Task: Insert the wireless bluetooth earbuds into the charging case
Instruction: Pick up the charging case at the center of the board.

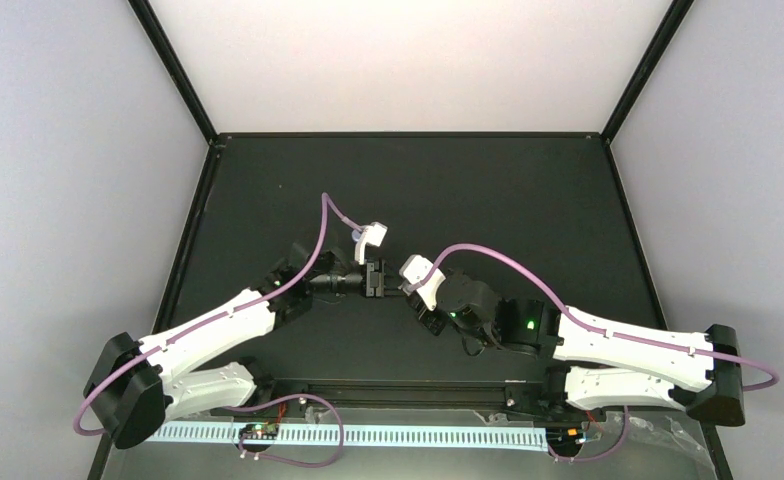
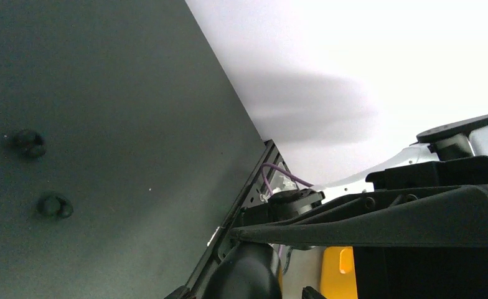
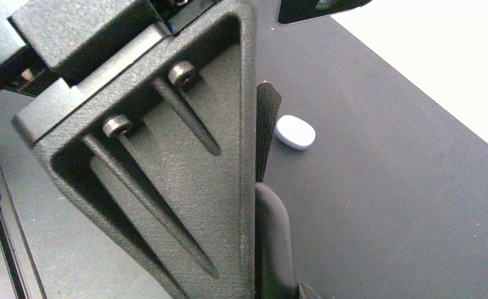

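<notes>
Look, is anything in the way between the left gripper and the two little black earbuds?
Nothing visible does. From the left gripper, only dark table shows before the two black earbuds.

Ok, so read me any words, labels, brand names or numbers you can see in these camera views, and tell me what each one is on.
No text can be read in any view.
White oval case: plain surface, no logo or lettering showing.
Upper dark earbud and lower dark earbud: no marks visible.
Small circuit board below the left arm: any print is too small to read.
</notes>
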